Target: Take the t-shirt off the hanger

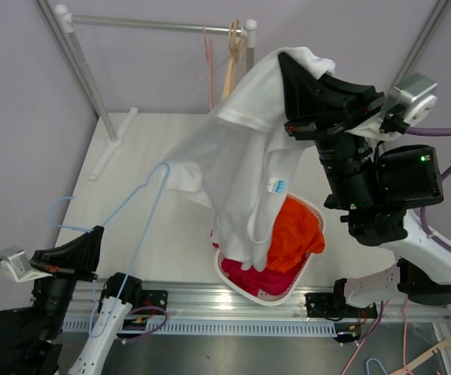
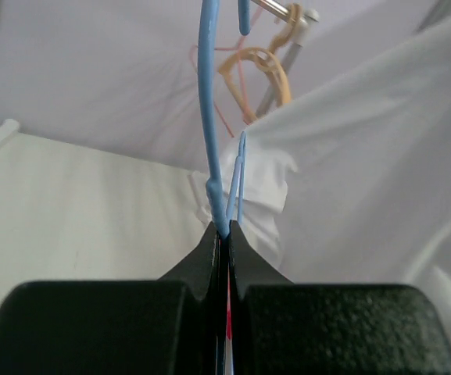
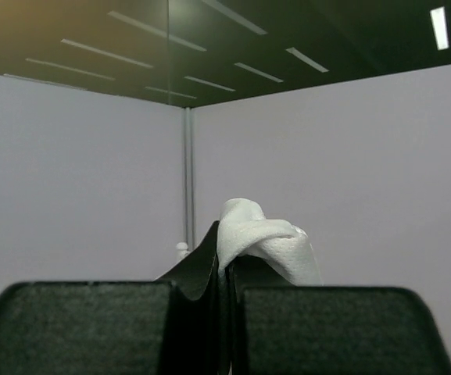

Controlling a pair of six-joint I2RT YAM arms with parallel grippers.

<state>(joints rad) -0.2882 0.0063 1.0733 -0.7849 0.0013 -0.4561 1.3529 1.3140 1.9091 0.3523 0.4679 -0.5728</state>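
My left gripper point(image 2: 222, 234) clamps the blue wire hanger point(image 2: 207, 94) low; my right gripper point(image 3: 222, 248) pinches the white t-shirt point(image 1: 241, 148) high, to draw them apart.

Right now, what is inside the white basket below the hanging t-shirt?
An orange garment and a magenta garment lie in the basket. The t-shirt drapes over its left part in the top view, so anything beneath that is hidden.
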